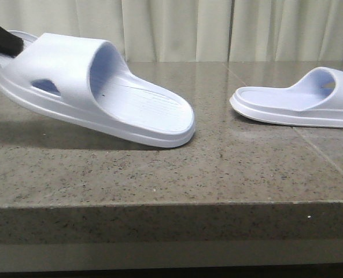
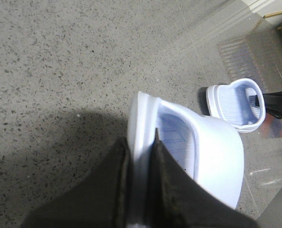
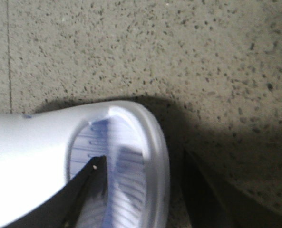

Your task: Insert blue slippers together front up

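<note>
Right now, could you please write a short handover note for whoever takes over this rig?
Left gripper: jaws shut on the rim of the left slipper, which is tilted, with one end raised and the other near the table.
Right gripper: jaws open, one finger inside the right slipper, one outside its rim; not yet closed. That slipper lies flat on the table.
Done: left slipper gripped and partly lifted.
Left: grip the right slipper, bring the pair together, and nest them front up. The two are well apart.
</note>
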Available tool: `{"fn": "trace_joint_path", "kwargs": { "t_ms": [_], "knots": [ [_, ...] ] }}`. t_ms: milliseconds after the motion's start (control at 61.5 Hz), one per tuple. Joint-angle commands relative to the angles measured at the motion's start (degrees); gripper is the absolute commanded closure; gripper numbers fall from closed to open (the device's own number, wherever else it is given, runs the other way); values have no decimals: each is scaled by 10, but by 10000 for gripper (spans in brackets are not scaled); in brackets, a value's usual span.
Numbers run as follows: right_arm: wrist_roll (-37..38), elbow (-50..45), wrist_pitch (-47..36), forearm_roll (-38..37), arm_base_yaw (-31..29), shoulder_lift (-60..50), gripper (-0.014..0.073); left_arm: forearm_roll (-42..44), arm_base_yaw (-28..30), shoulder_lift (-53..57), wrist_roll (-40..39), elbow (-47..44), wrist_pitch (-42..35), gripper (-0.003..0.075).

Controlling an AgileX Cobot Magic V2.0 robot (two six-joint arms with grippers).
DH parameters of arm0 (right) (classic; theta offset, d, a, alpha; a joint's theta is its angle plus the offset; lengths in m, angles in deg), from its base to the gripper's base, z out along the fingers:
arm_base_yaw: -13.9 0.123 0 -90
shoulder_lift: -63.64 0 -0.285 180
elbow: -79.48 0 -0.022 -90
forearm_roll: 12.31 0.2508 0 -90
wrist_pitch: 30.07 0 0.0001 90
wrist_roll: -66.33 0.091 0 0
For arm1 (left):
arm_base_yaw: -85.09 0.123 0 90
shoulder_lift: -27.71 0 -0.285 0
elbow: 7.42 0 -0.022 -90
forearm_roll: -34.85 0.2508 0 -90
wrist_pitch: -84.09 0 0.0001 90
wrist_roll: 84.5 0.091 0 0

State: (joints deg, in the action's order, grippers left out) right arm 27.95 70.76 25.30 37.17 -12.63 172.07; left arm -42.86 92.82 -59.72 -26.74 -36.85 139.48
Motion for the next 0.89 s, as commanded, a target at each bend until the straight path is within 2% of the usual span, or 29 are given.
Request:
{"fn": "trace_joint_path", "kwargs": {
  "t_ms": [0,163,472,651,878],
  "knots": [
    [-15,12,21,18,-2,-8,239,-40,-4,18,2,13,17,741],
    [-26,12,30,19,-2,-6,418,-40,-4,18,2,13,17,741],
    [-27,12,42,28,-2,-6,643,-40,-4,18,2,13,17,741],
    [-27,12,46,36,-3,-34,661,-40,-4,18,2,13,17,741],
    [-27,12,52,40,-3,-143,661,-40,-4,18,2,13,17,741]
  ]
}}
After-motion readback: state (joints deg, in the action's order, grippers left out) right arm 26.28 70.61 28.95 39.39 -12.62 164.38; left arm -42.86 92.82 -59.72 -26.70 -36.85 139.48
